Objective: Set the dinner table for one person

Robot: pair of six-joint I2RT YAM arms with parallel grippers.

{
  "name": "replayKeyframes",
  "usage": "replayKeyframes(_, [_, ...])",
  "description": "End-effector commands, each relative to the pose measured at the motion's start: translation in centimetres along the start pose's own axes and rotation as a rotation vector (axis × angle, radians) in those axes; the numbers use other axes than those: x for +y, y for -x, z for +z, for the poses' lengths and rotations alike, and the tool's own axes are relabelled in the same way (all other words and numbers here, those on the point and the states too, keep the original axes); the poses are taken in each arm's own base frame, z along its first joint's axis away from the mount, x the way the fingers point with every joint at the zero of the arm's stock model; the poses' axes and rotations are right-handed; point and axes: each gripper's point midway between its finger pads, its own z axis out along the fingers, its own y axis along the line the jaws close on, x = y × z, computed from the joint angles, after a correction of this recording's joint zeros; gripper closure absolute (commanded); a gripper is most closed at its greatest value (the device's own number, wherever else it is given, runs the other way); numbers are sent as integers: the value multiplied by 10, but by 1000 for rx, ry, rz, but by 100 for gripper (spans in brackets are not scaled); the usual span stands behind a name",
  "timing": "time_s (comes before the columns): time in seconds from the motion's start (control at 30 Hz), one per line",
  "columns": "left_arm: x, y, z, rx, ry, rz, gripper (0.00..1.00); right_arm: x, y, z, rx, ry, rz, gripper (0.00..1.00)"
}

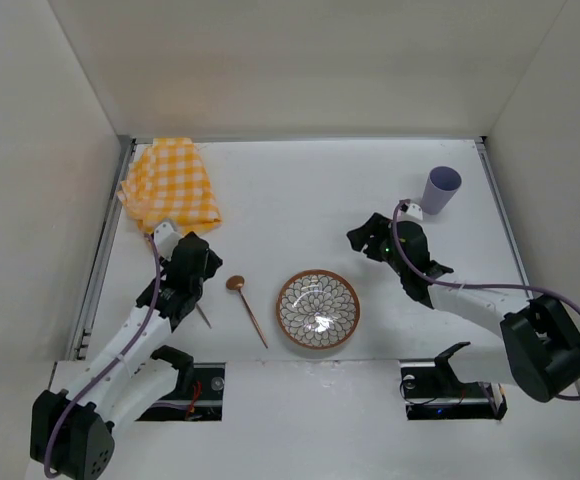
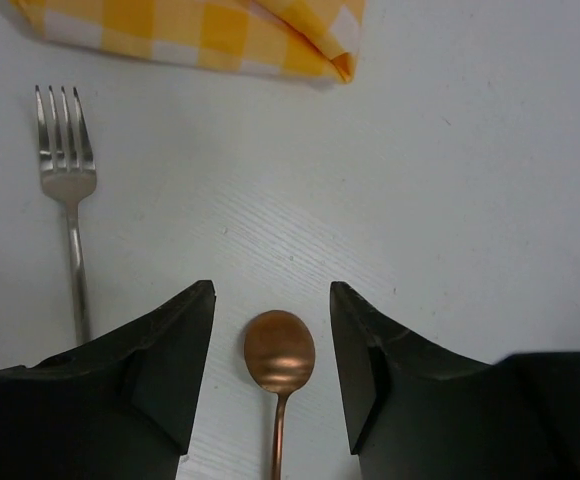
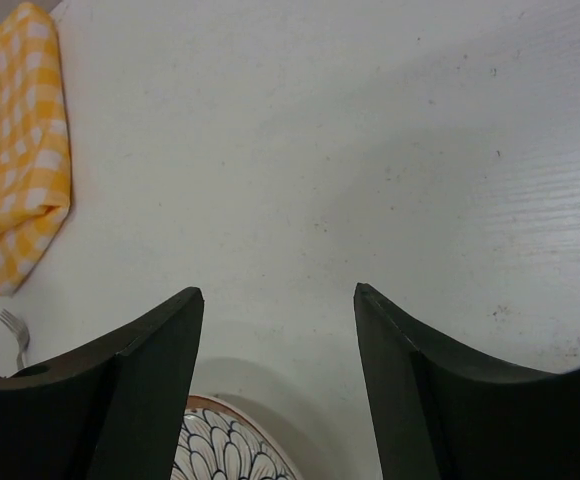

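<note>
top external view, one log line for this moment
left gripper: open over copper spoon | right gripper: open, empty | fork: left of spoon | plate: right of spoon

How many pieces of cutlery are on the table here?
2. A copper spoon lies left of the plate; a silver fork lies left of the spoon, near the checked cloth. The left arm could hide more.

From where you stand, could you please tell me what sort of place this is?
Probably a robot test cell, not a dining room: plain white walls box in the table, with a plate, spoon and cup laid out.
</note>
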Motion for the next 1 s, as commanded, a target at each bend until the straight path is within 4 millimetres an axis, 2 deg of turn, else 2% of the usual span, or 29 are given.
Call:
replayKeyframes(0.0, [-1, 6, 1, -13, 2, -30, 52, 17, 16, 1, -57, 51, 11, 32])
replayKeyframes(0.13, [-7, 11, 7, -23, 0, -42, 52, 18, 16, 1, -56, 58, 6, 36])
replayKeyframes(0.2, [-12, 14, 9, -37, -10, -29, 52, 18, 17, 1, -58, 56, 3, 41])
replayKeyframes(0.23, [-14, 15, 11, -44, -11, -17, 52, 18, 16, 2, -54, 56, 3, 45])
replayKeyframes(0.33, [-19, 24, 20, -73, 5, 18, 54, 19, 15, 2, -44, 55, -2, 76])
replayKeyframes(0.37, [-23, 28, 24, -87, 11, 30, 55, 19, 16, 2, -46, 56, -3, 82])
replayKeyframes(0.43, [-31, 40, 32, -122, 29, 43, 56, 20, 17, 2, -50, 56, -3, 86])
replayKeyframes(0.53, [-48, 57, 51, -151, 64, 90, 54, 19, 13, 3, -33, 55, -5, 83])
replayKeyframes(0.57, [-55, 62, 59, -157, 78, 113, 53, 20, 13, 3, -31, 57, -7, 78])
replayKeyframes(0.67, [-75, 77, 82, -180, 105, 180, 48, 24, 14, 2, -44, 70, -9, 52])
replayKeyframes(0.73, [-90, 85, 97, -186, 112, 230, 47, 22, 12, 4, -36, 68, -9, 42])
replayKeyframes(0.83, [-105, 90, 128, -175, 142, 315, 46, 25, 10, 4, -26, 75, -14, 40])
replayKeyframes(0.97, [-94, 80, 177, -107, 239, 397, 50, 27, 10, 3, -30, 80, -16, 38])
